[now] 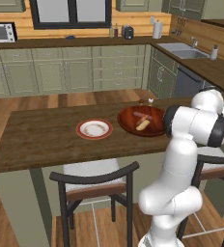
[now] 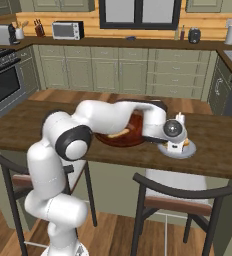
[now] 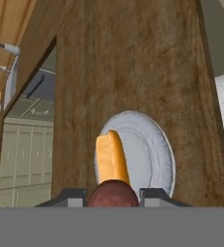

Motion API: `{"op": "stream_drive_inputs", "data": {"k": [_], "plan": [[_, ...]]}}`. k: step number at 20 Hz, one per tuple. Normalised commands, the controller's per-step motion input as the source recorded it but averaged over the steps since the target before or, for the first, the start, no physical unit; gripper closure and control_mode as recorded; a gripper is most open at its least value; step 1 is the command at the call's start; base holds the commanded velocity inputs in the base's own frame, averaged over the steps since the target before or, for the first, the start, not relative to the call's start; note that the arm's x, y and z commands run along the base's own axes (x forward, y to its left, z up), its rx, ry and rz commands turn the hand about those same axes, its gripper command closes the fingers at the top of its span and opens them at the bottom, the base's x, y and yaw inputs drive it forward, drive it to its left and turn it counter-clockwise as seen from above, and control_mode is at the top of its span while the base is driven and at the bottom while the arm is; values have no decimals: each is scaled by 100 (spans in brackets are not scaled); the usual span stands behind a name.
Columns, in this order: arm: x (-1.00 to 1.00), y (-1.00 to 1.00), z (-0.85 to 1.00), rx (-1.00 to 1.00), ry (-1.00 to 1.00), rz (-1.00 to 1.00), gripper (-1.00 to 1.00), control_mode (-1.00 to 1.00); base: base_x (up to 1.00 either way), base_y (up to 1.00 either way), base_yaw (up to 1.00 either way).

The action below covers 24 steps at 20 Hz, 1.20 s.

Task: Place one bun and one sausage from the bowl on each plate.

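Observation:
The pale grey plate (image 3: 150,149) lies on the wooden counter with a bun (image 3: 111,158) on its left half. Just above it my gripper (image 3: 113,198) is shut on a reddish-brown sausage (image 3: 113,191), seen end-on between the fingers. From the right base, the gripper (image 2: 175,145) hangs over that plate (image 2: 189,151) at the counter's near edge. The reddish-brown bowl (image 1: 127,121) holds one more sausage (image 1: 141,116) and a bun (image 1: 143,125). Left of it sits the bare red-rimmed cream plate (image 1: 93,129).
Two small shakers (image 1: 146,101) stand just behind the bowl. Dark-framed chairs (image 1: 94,181) (image 2: 180,195) are tucked under the counter's near edge. My own arm (image 2: 113,117) stretches across the bowl (image 2: 130,139). Cabinets and a sink (image 1: 184,50) line the far walls.

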Motion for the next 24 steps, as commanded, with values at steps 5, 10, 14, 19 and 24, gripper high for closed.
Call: {"op": "stream_drive_inputs", "data": {"k": [5,10,14,19,24], "plan": [[0,-19,-1,0,8,2,100,-100,0,0,0],[0,-33,0,0,9,6,100,-100,0,0,0],[0,-17,-6,0,1,2,100,-100,0,0,0],[0,-1,-27,1,0,0,100,-100,0,0,0],[2,0,-30,0,0,0,100,-100,0,0,0]]}}
